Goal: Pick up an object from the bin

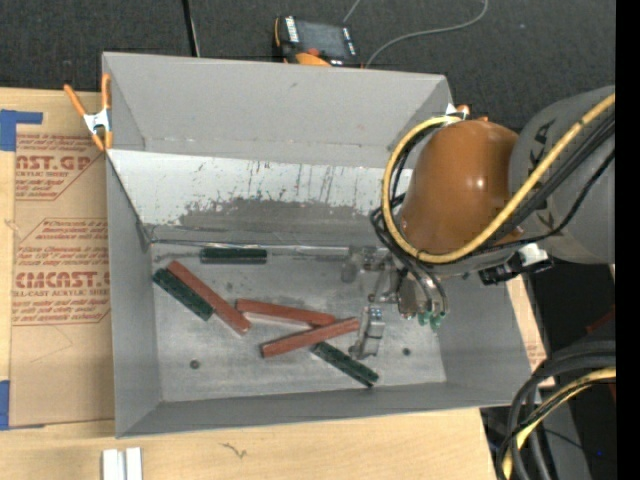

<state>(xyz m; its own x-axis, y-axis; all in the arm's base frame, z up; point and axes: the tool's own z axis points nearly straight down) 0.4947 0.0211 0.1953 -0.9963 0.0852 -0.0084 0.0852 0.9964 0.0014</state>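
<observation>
**Tight around my hand, open floor to the right and front-left**

My hand point(372, 333) is low in the right half of the bin point(130, 298), and its left side is crowded. At nine o'clock the lower red-brown bar point(310, 338) ends just beside it, and the middle red-brown bar point(285, 314) lies close above that. At seven the front green bar point(343, 364) slants near the front wall.

Farther out toward ten, the left red-brown bar point(208, 296) and left green bar point(183, 294) lie side by side. The back green bar point(233, 255) lies along the back wall.

Bare floor runs from three to five, out to the right wall. The front-left corner at eight is wide open. My orange wrist cover point(460, 193) overhangs at one.
</observation>
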